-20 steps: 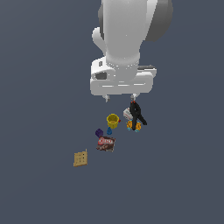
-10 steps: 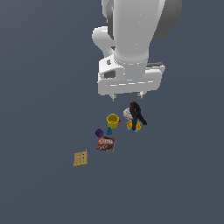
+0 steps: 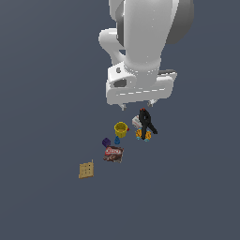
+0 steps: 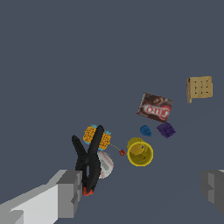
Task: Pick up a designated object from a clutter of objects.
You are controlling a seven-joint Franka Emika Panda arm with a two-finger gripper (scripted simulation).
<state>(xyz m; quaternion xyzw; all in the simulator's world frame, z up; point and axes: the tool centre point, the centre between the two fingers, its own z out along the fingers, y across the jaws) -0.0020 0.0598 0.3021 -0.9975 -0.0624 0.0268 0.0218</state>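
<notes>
The designated object, a small orange studded block [image 4: 96, 137] with light-blue wheels, lies in the clutter of objects, partly under a black clamp [image 4: 89, 159]. In the exterior view the orange block [image 3: 143, 135] peeks out below the clamp [image 3: 147, 122]. My gripper [image 3: 137, 105] hangs open above the clutter, apart from every item. In the wrist view the gripper [image 4: 140, 190] shows two grey fingers [image 4: 65, 192] spread wide, with nothing between them.
A white ball [image 4: 105, 165] touches the clamp. Nearby are a yellow cup [image 4: 140, 152], a small blue item [image 4: 145, 130], a purple block [image 4: 166, 129] and a brown packet [image 4: 154, 106]. A tan cracker [image 4: 200, 87] lies apart from the rest.
My hand has shifted toward the exterior view's right and dipped slightly. The objects have not moved.
</notes>
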